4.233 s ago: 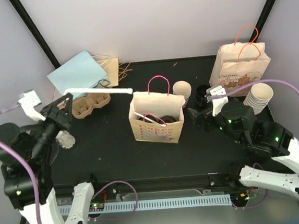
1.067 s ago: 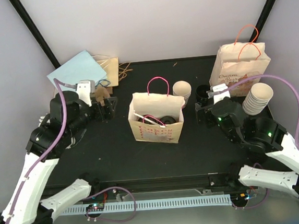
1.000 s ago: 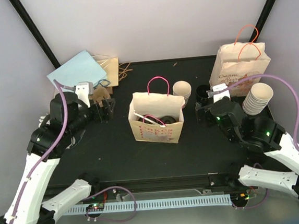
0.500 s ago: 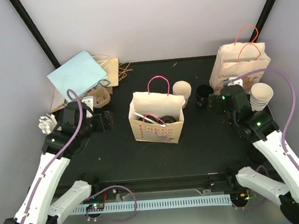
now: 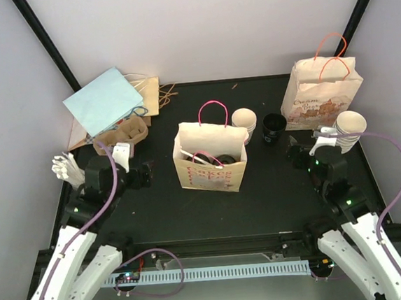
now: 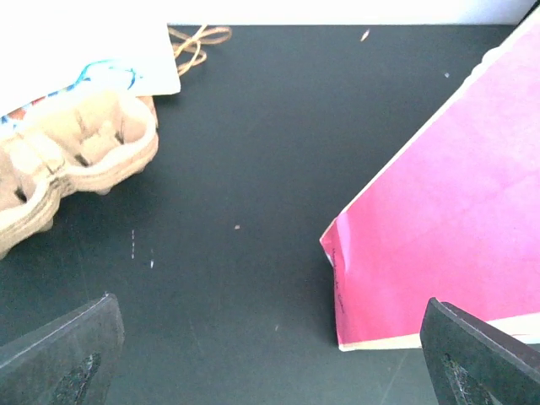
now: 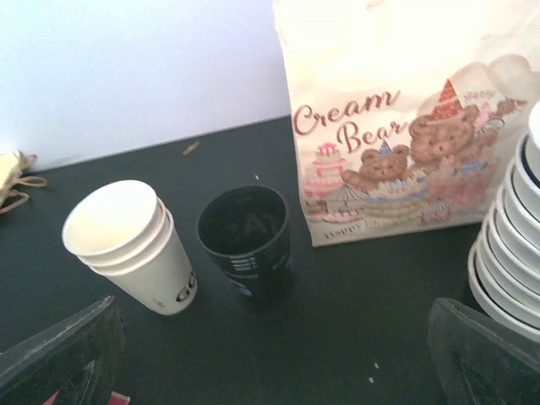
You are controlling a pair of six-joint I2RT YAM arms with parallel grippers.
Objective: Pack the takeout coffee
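A tan paper bag with pink handles stands open mid-table, with dark items and a white stick inside. To its right stand a stack of white paper cups and a black cup. My left gripper is open and empty, just left of the bag; the left wrist view shows the bag's pink side and a cardboard cup carrier. Open and empty too, my right gripper hangs near the black cup and the white cups.
A "Cream Bear" paper bag stands at the back right with a tall stack of white cups in front of it. At the back left lie a blue bag, the carrier and some white pieces.
Both arms have drawn back toward the near edge. The left gripper is still near the carrier; the right gripper has backed away from the black cup. Both stay open.
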